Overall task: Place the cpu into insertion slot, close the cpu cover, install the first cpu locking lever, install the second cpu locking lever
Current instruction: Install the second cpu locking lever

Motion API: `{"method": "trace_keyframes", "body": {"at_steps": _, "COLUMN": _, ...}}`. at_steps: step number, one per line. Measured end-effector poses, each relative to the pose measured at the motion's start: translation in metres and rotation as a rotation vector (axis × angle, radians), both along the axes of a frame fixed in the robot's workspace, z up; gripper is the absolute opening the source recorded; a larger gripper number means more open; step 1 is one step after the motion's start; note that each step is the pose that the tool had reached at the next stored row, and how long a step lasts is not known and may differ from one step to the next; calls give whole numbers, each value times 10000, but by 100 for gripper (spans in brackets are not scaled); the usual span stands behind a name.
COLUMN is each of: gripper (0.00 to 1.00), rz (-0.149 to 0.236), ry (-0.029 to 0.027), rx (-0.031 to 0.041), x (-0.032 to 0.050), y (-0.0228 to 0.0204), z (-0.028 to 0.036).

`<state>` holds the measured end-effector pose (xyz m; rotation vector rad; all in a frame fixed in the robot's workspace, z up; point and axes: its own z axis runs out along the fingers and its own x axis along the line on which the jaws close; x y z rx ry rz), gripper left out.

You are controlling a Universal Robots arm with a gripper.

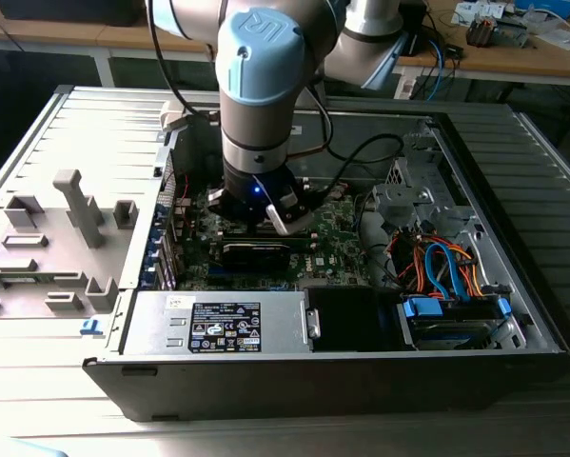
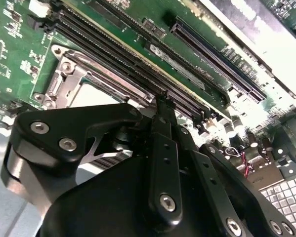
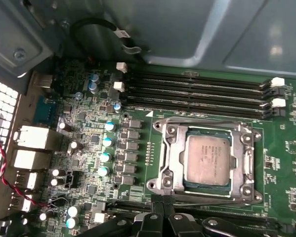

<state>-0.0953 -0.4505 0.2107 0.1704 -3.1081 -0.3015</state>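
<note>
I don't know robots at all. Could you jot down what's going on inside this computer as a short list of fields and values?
Setting: an open computer case lying on its side, the green motherboard exposed
Arm: reaching down into the case
Pincer: low over the board, just beside the socket
Cpu: lying flat in the socket, its grey metal top showing
Cpu cover: silvery frame lying down around the chip
Memory slots: long black rows beside the socket
Cables: orange and blue, at the exterior view's right

cpu (image 3: pixel 208 159): matt grey metal | cpu cover (image 3: pixel 170 153): dull silvery metal | hand (image 2: pixel 160 106): matt black
</note>
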Motion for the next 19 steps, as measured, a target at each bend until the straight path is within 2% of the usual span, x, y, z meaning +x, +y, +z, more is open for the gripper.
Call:
{"method": "trace_keyframes", "body": {"at_steps": 7, "gripper": 11, "rz": 90, "ry": 1, "rx": 2, "x": -47, "y": 20, "z": -51}}
{"method": "trace_keyframes", "body": {"at_steps": 9, "gripper": 11, "rz": 187, "ry": 0, "rx": 4, "x": -47, "y": 27, "z": -60}}
{"method": "trace_keyframes", "body": {"at_steps": 11, "gripper": 11, "rz": 466, "ry": 3, "rx": -2, "x": -50, "y": 37, "z": -71}}
{"method": "trace_keyframes", "body": {"at_steps": 19, "gripper": 11, "rz": 744, "ry": 0, "rx": 15, "x": -49, "y": 91, "z": -104}}
